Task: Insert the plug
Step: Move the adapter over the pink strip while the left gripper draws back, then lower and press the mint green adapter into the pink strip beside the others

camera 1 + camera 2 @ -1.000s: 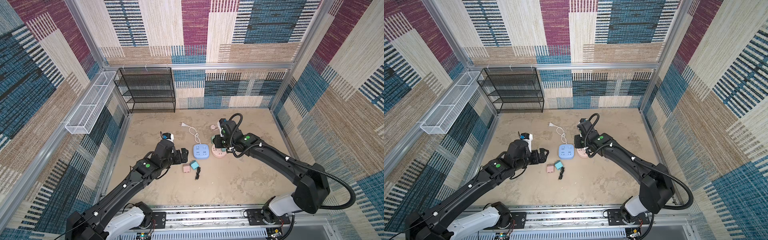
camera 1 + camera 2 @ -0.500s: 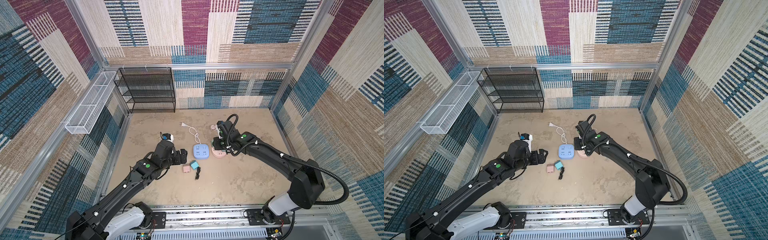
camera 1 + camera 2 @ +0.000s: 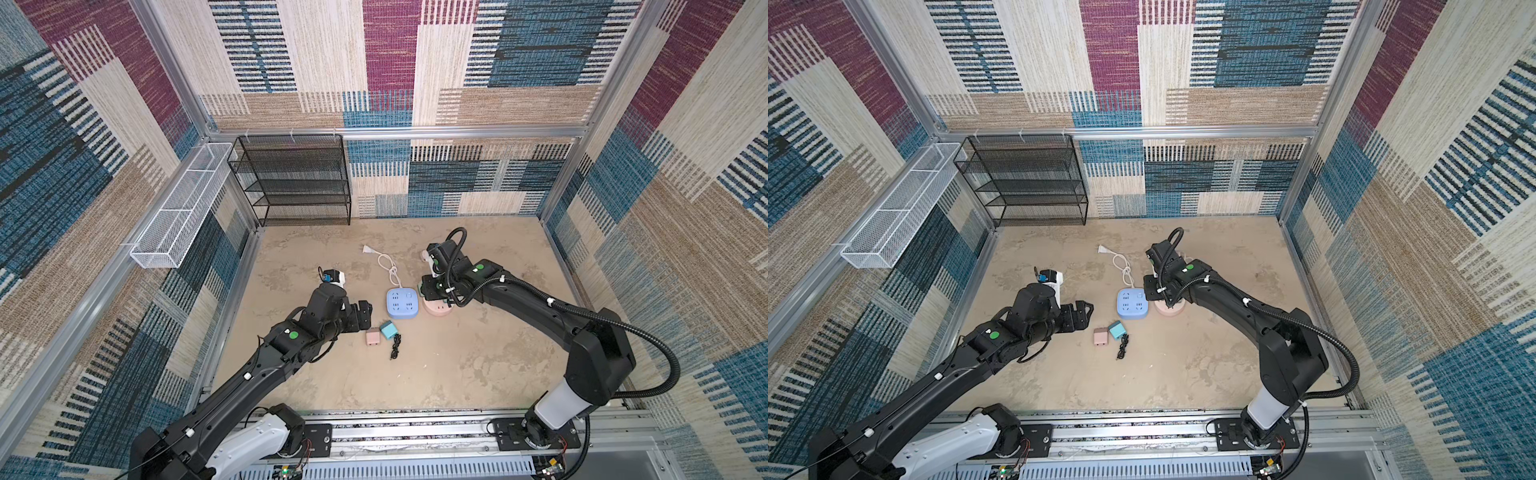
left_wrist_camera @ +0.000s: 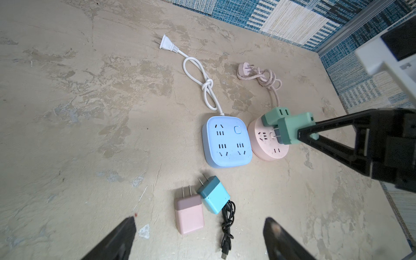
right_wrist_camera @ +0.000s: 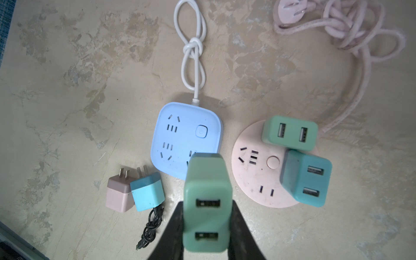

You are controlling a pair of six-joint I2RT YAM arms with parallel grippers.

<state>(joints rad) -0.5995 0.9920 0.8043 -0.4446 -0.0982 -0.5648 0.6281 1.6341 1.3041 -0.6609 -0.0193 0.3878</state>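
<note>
1. Plug [image 4: 295,128], green, is clamped in the right gripper [image 5: 207,209] just above the pink socket [image 4: 267,146], its prongs bare and out of any slot.
2. Nearest, a pink charger [image 4: 189,213] and a cyan charger [image 4: 213,195] lie touching, with a black cable [image 4: 227,222] at their right.
3. Just left of them, the left gripper [image 3: 362,316] has its jaws wide and holds nothing.
4. Farther, the blue socket [image 4: 227,141] sits just left of the pink socket, which carries a green charger [image 5: 290,132] and a teal charger [image 5: 306,177].
5. Beyond, a knotted white cord [image 4: 198,74] and a tangled pink cord [image 4: 267,76] end in loose plugs.
6. Farthest left stands a black shelf [image 3: 295,178].
</note>
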